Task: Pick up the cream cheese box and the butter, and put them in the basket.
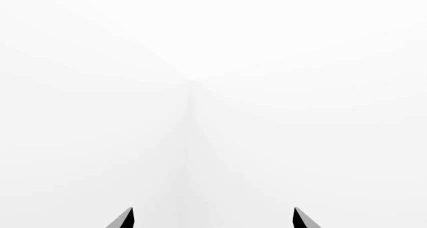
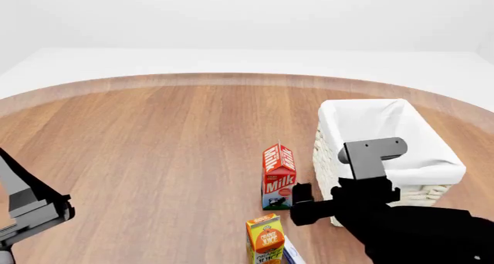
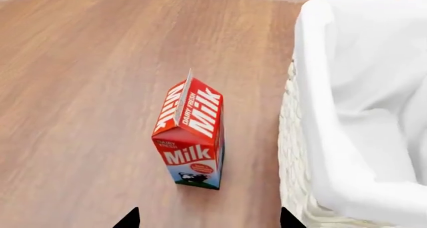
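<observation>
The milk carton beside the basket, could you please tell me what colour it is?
Mostly red with white lettering; the milk carton shows best in the right wrist view.

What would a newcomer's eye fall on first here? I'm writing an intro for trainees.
The red milk carton stands upright mid-table, just left of the big white basket. The dark right gripper hovers near both, its jaws apart. An orange juice carton stands at the near edge.

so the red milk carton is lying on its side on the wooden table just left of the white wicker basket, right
Not quite: the red gable-topped milk carton stands upright, not on its side. The rest holds: it is on the wooden table, just left of the white wicker basket. The right wrist view shows it best.
</observation>
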